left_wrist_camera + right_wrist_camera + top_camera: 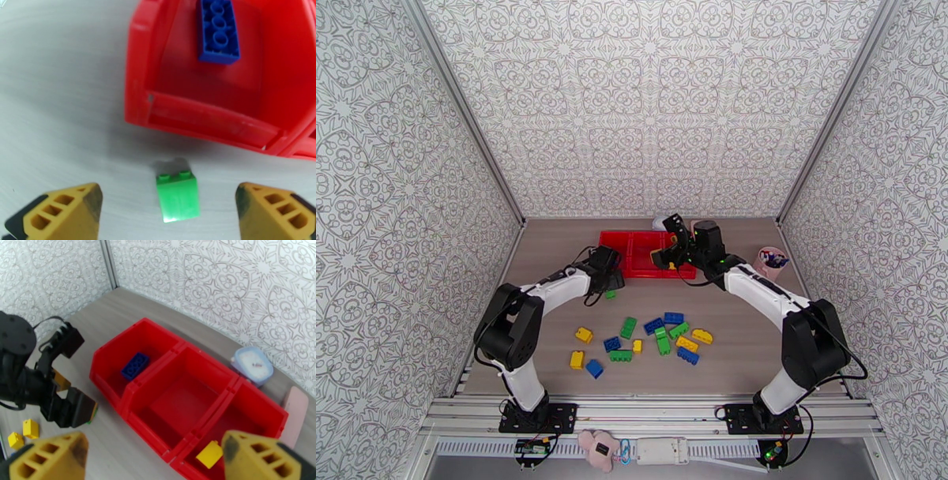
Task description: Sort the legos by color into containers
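We're straddling a green brick (177, 195) beside the red tray (197, 118) with the left gripper (168, 197) spread wide, ready to clench, while the right gripper (154, 449) is hanging open over that tray.

**Clipped edges and covered corners**

From the left wrist, the red three-bin plastic tray (205, 118) runs off the top and right edges. The blue studded brick (219, 33) inside it loses its far end at the top, and the left gripper (168, 199) has both yellow fingers clipped at the bottom. From the right wrist, the right gripper (154, 449) is likewise cut at the bottom. The pink rounded case (296, 413) sits partly behind the tray and the right gripper. A green sliver (93, 417) under the left gripper is probably a brick, mostly hidden. Overhead, the right arm covers the tray's right end, and the pink cup (769, 264) holds items too small to tell.
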Tool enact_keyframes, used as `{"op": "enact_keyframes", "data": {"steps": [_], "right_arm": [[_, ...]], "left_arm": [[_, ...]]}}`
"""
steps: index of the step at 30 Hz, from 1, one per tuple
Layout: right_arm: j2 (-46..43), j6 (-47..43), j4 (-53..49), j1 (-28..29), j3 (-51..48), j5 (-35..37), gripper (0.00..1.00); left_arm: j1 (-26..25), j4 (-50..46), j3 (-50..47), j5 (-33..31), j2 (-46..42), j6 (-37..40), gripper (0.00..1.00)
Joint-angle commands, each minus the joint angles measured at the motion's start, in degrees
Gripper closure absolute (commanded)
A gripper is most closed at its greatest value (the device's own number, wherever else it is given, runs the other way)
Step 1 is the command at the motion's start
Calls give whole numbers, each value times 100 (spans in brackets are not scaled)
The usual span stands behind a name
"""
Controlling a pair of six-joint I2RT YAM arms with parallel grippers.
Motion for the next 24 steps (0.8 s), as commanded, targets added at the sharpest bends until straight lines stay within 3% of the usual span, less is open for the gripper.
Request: {"op": "enact_keyframes", "data": {"steps": [1, 6, 15, 24], "right_arm": [[93, 15, -27, 14, -63, -87, 7], [93, 6, -85, 14, -58, -25, 7], [92, 10, -105, 14, -87, 1, 7], [119, -11, -155, 14, 18, 13, 6]], "left_arm": [[-42, -128, 221, -38, 213, -129, 11], [-39, -119, 268, -37, 422, -182, 20], [-69, -104, 302, 59, 631, -264, 26], [-176, -132, 312, 121, 668, -393, 38]]}}
